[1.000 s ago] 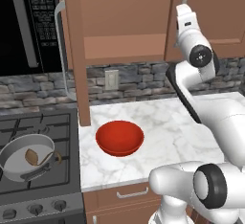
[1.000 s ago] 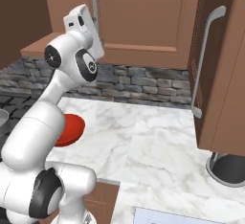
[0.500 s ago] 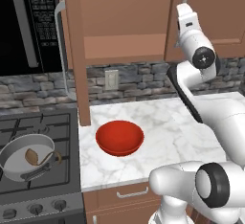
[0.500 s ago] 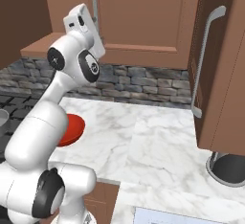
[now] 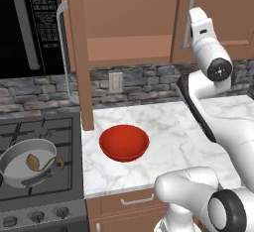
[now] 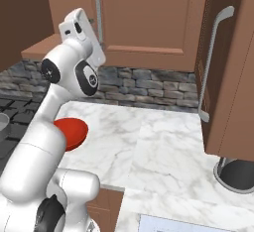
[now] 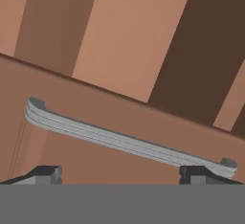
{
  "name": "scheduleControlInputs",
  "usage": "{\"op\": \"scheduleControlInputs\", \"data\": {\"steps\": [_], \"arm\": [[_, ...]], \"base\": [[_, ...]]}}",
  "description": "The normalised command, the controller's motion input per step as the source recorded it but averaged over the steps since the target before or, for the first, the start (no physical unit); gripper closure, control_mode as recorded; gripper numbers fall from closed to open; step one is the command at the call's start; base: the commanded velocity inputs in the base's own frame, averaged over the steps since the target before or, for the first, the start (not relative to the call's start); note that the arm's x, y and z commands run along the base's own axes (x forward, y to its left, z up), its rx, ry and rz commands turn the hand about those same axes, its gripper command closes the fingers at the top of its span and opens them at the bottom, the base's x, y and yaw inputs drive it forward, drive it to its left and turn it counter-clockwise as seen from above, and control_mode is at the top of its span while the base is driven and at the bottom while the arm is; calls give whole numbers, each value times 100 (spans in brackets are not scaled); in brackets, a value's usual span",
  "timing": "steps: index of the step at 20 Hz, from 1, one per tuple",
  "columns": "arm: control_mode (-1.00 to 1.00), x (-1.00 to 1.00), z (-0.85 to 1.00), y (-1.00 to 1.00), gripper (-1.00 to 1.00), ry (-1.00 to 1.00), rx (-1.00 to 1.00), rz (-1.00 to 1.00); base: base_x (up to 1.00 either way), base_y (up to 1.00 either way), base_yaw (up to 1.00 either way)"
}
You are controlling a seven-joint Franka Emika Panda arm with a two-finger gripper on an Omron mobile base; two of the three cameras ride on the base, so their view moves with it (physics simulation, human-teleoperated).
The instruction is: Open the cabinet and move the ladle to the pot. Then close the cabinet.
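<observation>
Cabinet [image 5: 129,23] status: the left door [image 5: 79,52] stood swung out toward the camera, edge-on, exposing a bare shelf; the right door [image 6: 149,18] sat flush against the frame. The ladle [image 5: 42,162] already lay in the pot [image 5: 27,161] on the stove [image 5: 39,176], at 8 o'clock from the red bowl [image 5: 124,143] in the left base view. By that evidence the transfer looked complete and closing looked like the step in hand.

The gripper [image 7: 119,173] was raised against the right door, just beside its bar handle [image 7: 124,139]. In the hand view the two fingertips [image 7: 45,173] stood wide apart, with the handle crossing diagonally at 12 o'clock from them, from 10 o'clock down to 4 o'clock. Nothing lay between the jaws.

Procedure, as judged:
- The right door appeared already shut, so the open left door needed attention. Its handle [image 5: 62,52] hung at 9 o'clock from the gripper in the left base view, well apart from it.
- The hand should have been drawn clear of the right handle first, to avoid snagging the bar.
- A push on the outer face of the left door, near its free edge, would have given the best leverage.
- The sweep should have passed above the bowl and stayed away from the microwave [image 5: 30,28].
</observation>
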Motion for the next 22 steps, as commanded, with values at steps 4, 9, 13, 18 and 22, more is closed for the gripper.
{"op": "scheduleControlInputs", "data": {"steps": [4,9,13,18,22], "arm": [[-100,-45,27,0,-100,1,0,0],[-100,-45,26,0,-100,7,0,0],[-100,-48,17,0,-100,2,0,0],[-100,-46,4,0,-100,1,0,0],[-100,-52,0,0,-100,0,0,0]], "base": [[0,0,0],[0,0,0],[0,0,0],[0,0,0],[0,0,0]]}}
